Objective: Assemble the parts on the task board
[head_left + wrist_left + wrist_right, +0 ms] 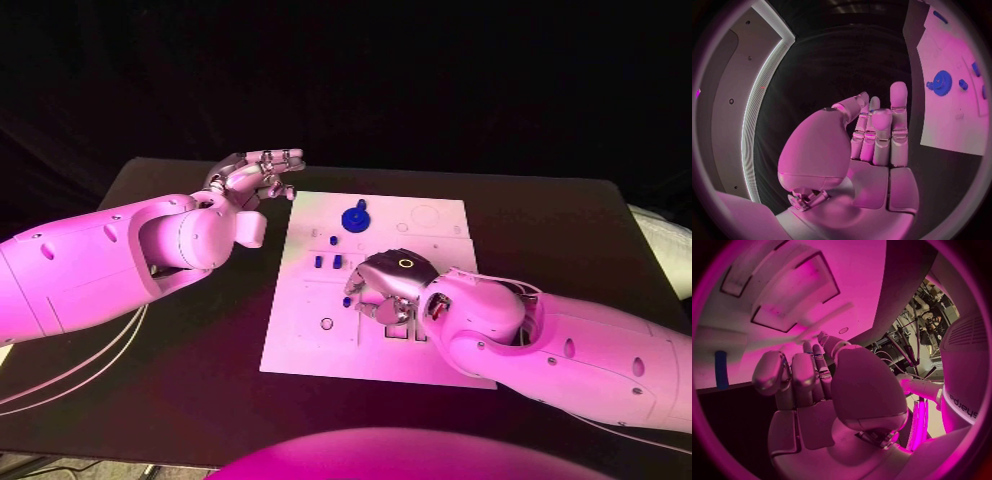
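The left hand (257,172) hovers empty, fingers loosely apart, beside the task board's (303,340) far left corner, while the right hand (389,285) hovers over the board's middle (grip hidden).

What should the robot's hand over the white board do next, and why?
Probably lower the right hand slightly to pinch the small blue part beside its fingers. That hand hovers over the task board, seemingly holding nothing, while the left hand waits off the board.

White task board (433,345) with thin grey outlines, small blue parts (327,262), round blue gear (355,217), black table (173,360), silver hands, white arms
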Robot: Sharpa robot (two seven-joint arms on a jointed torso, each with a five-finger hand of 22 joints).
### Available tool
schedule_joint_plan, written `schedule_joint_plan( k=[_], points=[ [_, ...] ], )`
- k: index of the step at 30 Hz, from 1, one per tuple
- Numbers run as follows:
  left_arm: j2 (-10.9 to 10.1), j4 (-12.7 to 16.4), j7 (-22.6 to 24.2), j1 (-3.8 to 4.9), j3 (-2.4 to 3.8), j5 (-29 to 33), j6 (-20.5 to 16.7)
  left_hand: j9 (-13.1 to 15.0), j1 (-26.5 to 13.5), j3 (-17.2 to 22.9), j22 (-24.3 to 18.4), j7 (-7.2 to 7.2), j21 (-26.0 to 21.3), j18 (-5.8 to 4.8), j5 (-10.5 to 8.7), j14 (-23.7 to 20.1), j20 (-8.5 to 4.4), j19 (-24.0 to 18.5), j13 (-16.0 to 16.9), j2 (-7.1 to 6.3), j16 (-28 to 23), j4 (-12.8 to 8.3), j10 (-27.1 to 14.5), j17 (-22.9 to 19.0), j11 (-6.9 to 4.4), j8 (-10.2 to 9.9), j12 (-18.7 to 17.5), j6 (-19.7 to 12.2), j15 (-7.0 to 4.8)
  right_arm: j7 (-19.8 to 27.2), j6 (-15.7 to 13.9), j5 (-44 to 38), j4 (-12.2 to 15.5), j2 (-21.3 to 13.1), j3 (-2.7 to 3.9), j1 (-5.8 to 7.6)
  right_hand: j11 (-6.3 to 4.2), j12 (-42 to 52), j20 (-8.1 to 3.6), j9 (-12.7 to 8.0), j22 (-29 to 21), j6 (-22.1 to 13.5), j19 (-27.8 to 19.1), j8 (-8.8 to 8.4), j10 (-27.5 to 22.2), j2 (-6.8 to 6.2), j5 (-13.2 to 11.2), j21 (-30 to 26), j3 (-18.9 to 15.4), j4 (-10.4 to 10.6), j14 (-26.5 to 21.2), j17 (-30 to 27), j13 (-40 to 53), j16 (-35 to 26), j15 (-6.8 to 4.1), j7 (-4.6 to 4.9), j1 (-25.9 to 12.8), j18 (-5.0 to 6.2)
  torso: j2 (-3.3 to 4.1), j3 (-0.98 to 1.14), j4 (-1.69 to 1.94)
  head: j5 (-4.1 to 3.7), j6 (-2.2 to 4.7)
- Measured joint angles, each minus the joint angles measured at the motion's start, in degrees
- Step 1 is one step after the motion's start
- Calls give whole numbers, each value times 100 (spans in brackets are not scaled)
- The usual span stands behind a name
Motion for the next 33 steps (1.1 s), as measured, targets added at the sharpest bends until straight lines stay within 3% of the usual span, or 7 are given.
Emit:
schedule_joint_plan(
  k=[3, 6, 12, 14, 21, 29, 33],
  points=[
    [-1, -1, -9, 0, 0, 0, 7, -2, 0, 0, 0, 0, 0, -1, 0, 0, 0, 0, 0, 0, 0, 0, 0, 0, 0, 0, 0, 0, 0, -13, -139, 0, 179, -194, 84, -2, -2, 0, 19, 0, -20, -19, -19, 0, -19, -36, 0, -26, -23, -23, 0, -13, 0, 0, 0, 18, -36, 0, -2, 1, -6, -16, 21],
    [-4, -2, -15, 0, -2, -2, 17, -5, 0, 0, 0, 0, 0, 0, 0, 0, 0, 0, 0, 0, 0, 0, 0, 0, 0, 0, 0, 0, 0, -37, -236, 6, 351, -435, 167, 37, 8, 0, 23, 0, -34, -89, -23, 0, -93, -100, 0, -26, -104, -22, -6, -25, 0, 0, 33, -50, -100, 0, -2, 1, -6, -47, 49],
    [-13, 3, -22, 0, -4, -7, 36, -5, 0, 0, -7, -1, -25, 0, 0, -20, 0, 0, 0, 0, 0, 0, -21, -6, -21, 0, 0, 0, 20, -129, -242, 55, 499, -989, 259, 325, -77, 31, 60, 0, -31, -266, -19, 0, -360, -190, 0, -26, -476, 63, -8, -11, 8, 44, -17, -228, -185, 0, -3, -1, -6, -110, 101],
    [-15, 6, -23, 0, -5, -9, 41, -5, 0, 0, -7, -1, -25, 0, 0, -20, 0, 0, 0, 0, 0, 0, -21, -6, -21, 0, 0, 0, 20, -151, -214, 73, 504, -1125, 268, 385, -124, 38, -3, 0, -24, -286, -13, 0, -406, -237, 0, -26, -595, 92, -4, -2, 8, 44, -103, -248, -138, 0, -3, -4, -8, -126, 117],
    [-11, 13, -25, -1, -7, -22, 58, -5, 0, 0, -7, -1, -25, 0, 0, -20, 0, 0, 0, 0, 0, 0, -21, -6, -21, 0, 0, 0, 20, -197, -9, 117, 421, -1325, 267, 448, -135, 61, -36, 1, -24, -295, -8, 0, -417, -249, 0, -26, -703, 135, 0, -1, 14, 67, -106, -258, -123, 1, -2, -2, -20, -162, 170],
    [-4, 11, -29, -5, -12, -36, 74, -4, 0, 0, -6, -1, -25, 0, 0, -20, 0, 0, 0, 0, 0, 0, -21, -13, -21, 0, 22, 0, 20, -202, 205, 122, 282, -1248, 221, 454, -164, 162, -36, 12, -30, -234, -9, 0, -318, -142, 0, -47, -720, 153, 1, -29, 28, 67, -105, -319, 26, 1, 1, -3, -4, -177, 183],
    [-5, 10, -31, -5, -13, -40, 80, -4, 0, 0, -6, -1, -25, 0, 0, -20, 0, 0, 0, 0, 0, 0, -21, -13, -21, 0, 22, 0, 20, -202, 289, 122, 220, -1189, 199, 452, -188, 231, -36, 16, -30, -168, -9, 0, -197, -85, 0, -47, -720, 153, 0, -50, 34, 67, -105, -277, 83, 1, 2, -4, 0, -180, 184]
  ],
)
